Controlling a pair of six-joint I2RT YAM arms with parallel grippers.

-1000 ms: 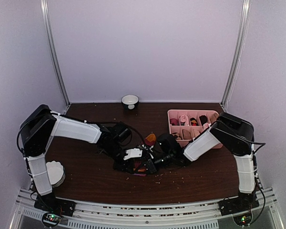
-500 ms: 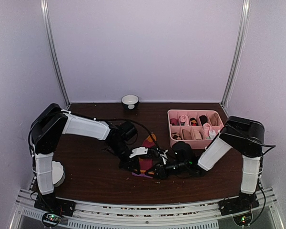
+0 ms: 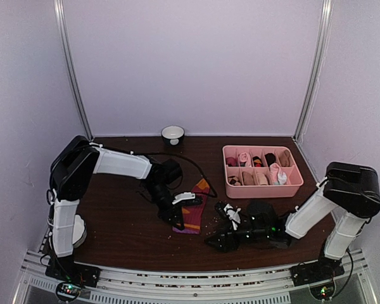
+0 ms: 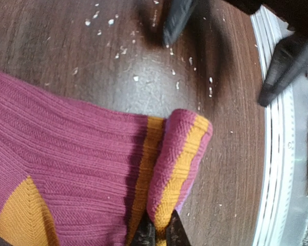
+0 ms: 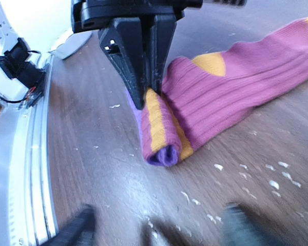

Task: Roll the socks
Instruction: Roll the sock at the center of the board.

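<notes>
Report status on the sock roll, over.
Left gripper shut on rolled end of red sock. Right gripper open, empty, apart from it. Only crumbs on table nearby.

Brown table [image 3: 117, 235]: sock [image 3: 194, 215], tray [image 3: 261, 192], bowl [image 3: 173, 133]

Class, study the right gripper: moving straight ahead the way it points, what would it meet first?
Probably the rolled end of the red sock, lying ahead of the open right gripper; the left gripper pinches that roll. Depth is unclear.
</notes>
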